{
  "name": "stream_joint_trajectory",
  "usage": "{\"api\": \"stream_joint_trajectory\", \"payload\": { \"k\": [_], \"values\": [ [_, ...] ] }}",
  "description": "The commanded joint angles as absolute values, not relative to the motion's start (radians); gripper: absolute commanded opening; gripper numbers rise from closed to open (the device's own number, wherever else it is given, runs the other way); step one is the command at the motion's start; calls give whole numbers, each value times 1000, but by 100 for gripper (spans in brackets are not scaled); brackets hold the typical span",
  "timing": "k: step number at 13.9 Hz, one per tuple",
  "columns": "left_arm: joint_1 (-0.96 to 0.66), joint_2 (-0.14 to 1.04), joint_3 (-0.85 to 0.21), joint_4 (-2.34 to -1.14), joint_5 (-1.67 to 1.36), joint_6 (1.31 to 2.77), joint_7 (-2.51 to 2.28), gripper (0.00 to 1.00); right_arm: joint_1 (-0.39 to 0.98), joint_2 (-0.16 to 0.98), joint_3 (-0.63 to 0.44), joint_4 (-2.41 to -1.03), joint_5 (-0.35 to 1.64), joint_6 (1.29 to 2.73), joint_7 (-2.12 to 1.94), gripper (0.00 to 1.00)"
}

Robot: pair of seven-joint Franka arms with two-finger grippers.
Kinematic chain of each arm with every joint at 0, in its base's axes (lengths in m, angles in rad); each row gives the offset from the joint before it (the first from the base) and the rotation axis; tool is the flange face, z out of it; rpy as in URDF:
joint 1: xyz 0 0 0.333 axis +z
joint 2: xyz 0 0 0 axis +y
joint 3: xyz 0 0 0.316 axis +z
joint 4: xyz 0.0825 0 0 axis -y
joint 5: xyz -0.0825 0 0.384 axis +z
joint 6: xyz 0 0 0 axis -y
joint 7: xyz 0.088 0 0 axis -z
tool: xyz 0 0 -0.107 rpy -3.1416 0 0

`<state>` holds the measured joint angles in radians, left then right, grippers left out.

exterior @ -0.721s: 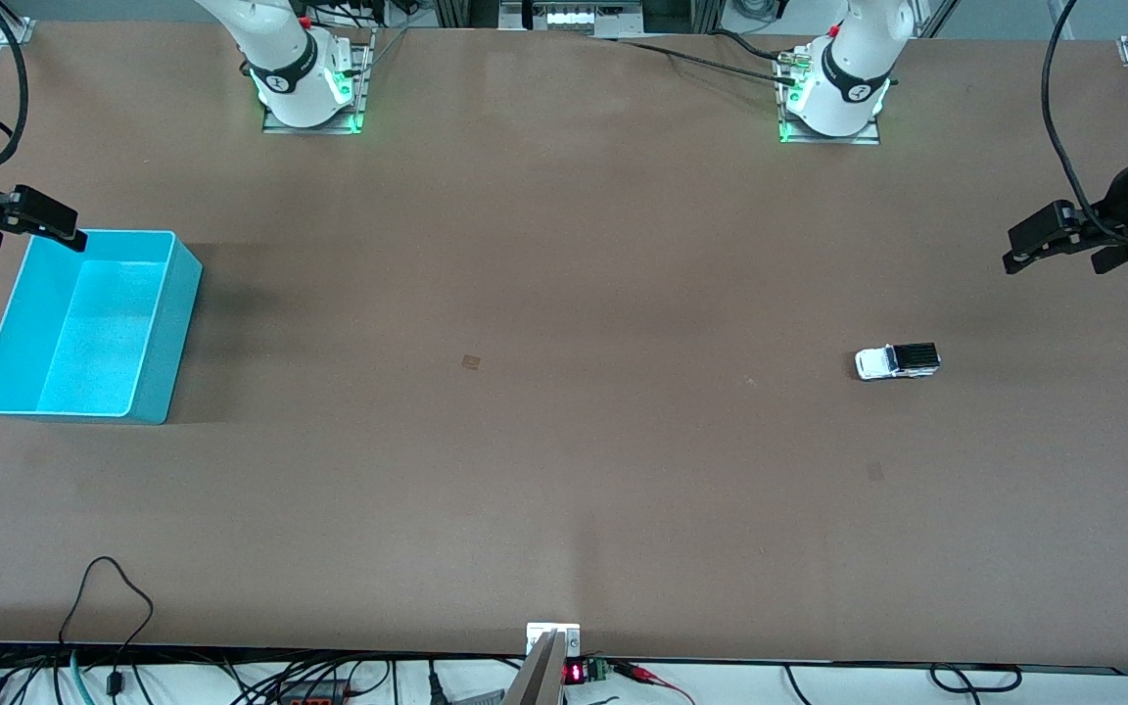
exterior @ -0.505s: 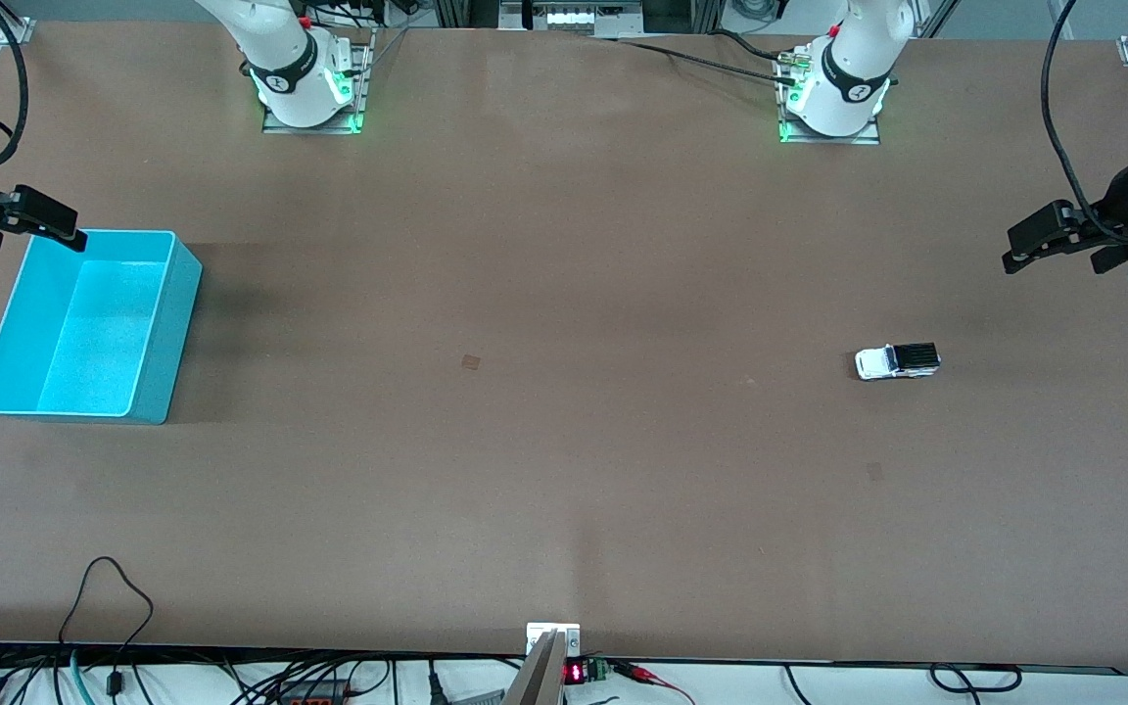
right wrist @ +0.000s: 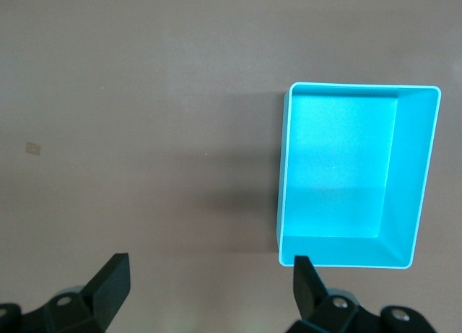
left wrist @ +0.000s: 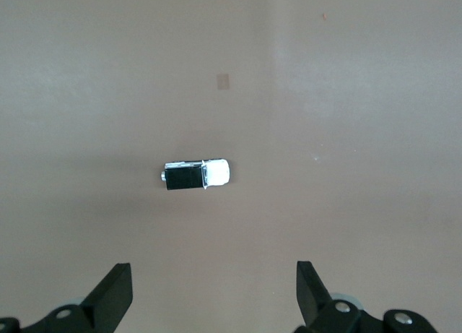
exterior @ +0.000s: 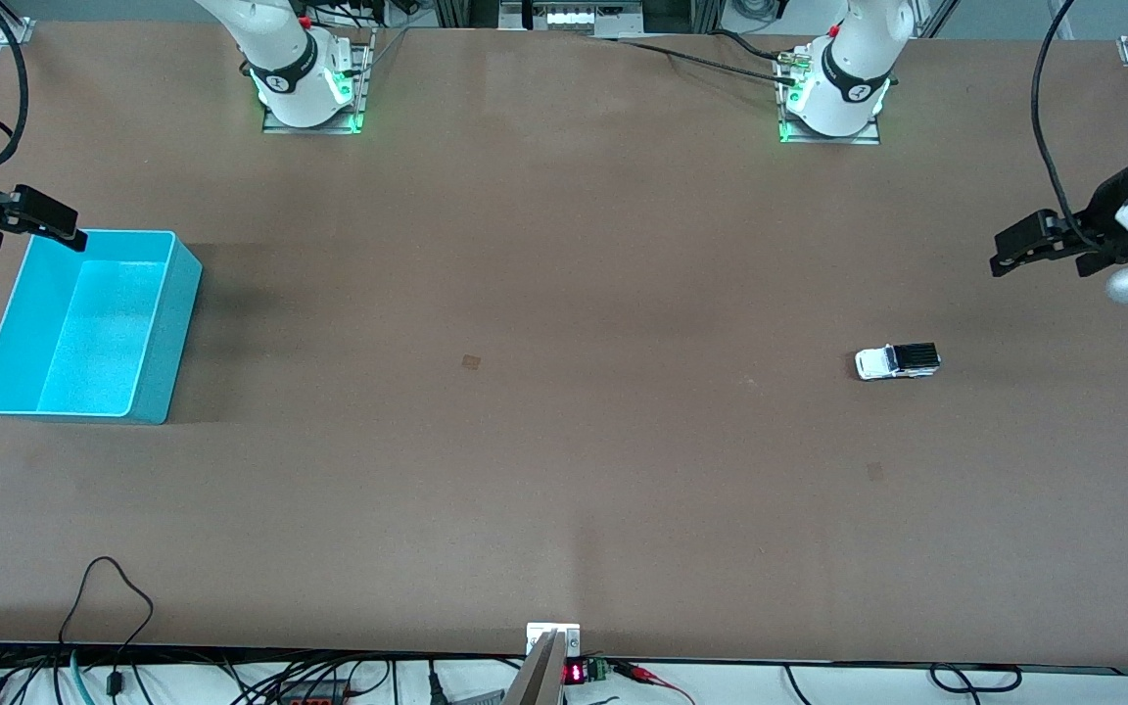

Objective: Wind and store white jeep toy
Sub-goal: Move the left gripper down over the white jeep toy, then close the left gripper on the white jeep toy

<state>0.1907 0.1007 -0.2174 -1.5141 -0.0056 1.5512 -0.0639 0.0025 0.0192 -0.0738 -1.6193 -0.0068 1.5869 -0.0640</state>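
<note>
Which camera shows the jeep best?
The left wrist view: the jeep sits near mid-frame, seen from above, with nothing over it. The front view shows it tiny on the table. The right wrist view misses it.

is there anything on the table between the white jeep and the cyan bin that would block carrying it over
Nothing visible does. The white jeep toy sits toward the left arm's end, the cyan bin toward the right arm's end, with only bare table between them.

Robot lab: bolted arm bases (exterior: 309, 83), cables (exterior: 104, 597).
</note>
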Motion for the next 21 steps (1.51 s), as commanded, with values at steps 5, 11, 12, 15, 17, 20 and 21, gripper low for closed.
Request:
{"api": "stream_joint_trajectory", "payload": {
  "k": [5,11,12,15,17,20,21],
  "values": [
    [183,193,-221,-1506,51,1545,-168,100,2,21,-72,-1608,-3,1571,-81,100],
    [146,262,-221,-1640,37,1724,-636,100,3,20,-72,-1609,-3,1559,-80,100],
    [152,264,-219,-1676,37,1774,-703,100,3,20,-72,-1609,-3,1559,-80,100],
    [158,279,-213,-1811,38,1956,-1110,100,8,20,-71,-1609,-3,1545,-74,100],
    [179,281,-207,-1850,38,1957,-1187,100,8,18,-68,-1609,-5,1545,-72,100],
    [202,279,-203,-1940,54,2017,-1362,100,9,18,-64,-1609,-5,1537,-69,100],
    [206,282,-202,-1965,54,2054,-1405,100,9,18,-64,-1609,-5,1532,-68,100]
  ]
}}
